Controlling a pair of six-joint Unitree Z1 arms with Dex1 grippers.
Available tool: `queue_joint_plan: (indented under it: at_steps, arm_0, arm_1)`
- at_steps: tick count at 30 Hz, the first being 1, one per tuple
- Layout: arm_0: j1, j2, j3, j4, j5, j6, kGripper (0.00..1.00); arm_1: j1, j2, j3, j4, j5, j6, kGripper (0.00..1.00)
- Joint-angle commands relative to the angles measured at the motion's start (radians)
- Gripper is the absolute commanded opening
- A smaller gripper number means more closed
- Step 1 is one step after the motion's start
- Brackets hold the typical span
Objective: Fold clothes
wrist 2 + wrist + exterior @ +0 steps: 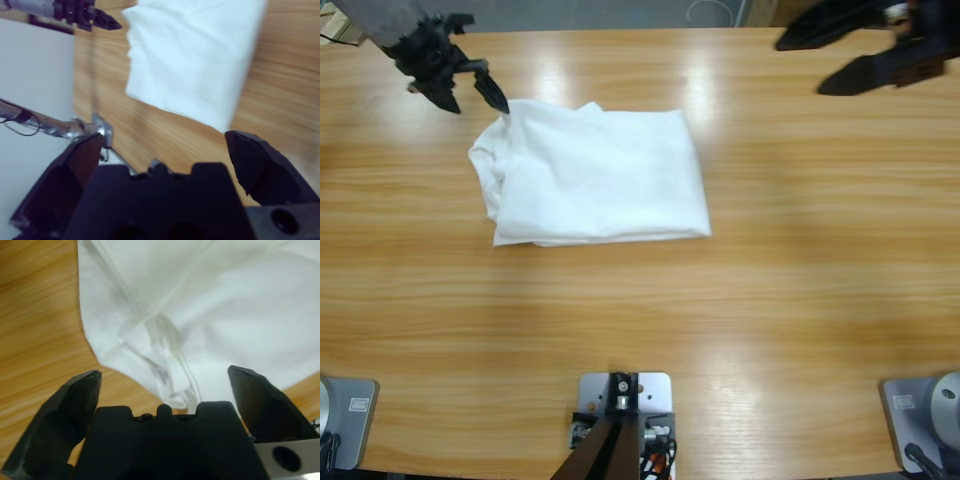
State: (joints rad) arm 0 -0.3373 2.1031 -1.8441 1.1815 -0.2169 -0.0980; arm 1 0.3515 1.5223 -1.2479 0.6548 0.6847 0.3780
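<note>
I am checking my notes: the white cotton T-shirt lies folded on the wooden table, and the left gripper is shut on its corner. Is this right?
Not quite. The white cotton T-shirt does lie folded on the wooden table, but the left gripper is open, its jaws spread above the corner, as the left wrist view shows.

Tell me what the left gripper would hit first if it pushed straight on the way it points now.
Most likely the white T-shirt: the left gripper is open right at the shirt's bunched corner, with a seamed fold of cloth lying below its jaws. The wooden table lies just under that, though depth is hard to judge.
</note>
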Motion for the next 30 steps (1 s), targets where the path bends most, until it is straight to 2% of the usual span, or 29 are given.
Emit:
queue_joint_plan:
  at_steps: [1,4,9,16,30]
  arm_0:
    - [0.011,-0.157,0.109,0.005,-0.033,-0.004,0.996]
    - [0.003,-0.180,0.144,0.006,-0.033,-0.004,0.996]
    - [-0.059,-0.225,0.211,0.014,-0.032,-0.006,0.993]
    - [-0.107,-0.306,0.212,0.051,-0.030,-0.010,0.991]
    - [-0.111,-0.373,0.205,0.134,0.002,-0.033,0.991]
  arm_1:
    - [-0.013,0.198,0.071,-0.148,0.087,-0.032,0.998]
    - [-0.013,0.220,0.125,-0.192,0.074,-0.043,0.991]
    - [-0.023,0.300,0.259,-0.388,0.076,-0.039,0.990]
    - [-0.023,0.426,0.276,-0.547,0.076,-0.035,0.987]
    - [-0.042,0.590,0.295,-0.637,0.104,-0.070,0.987]
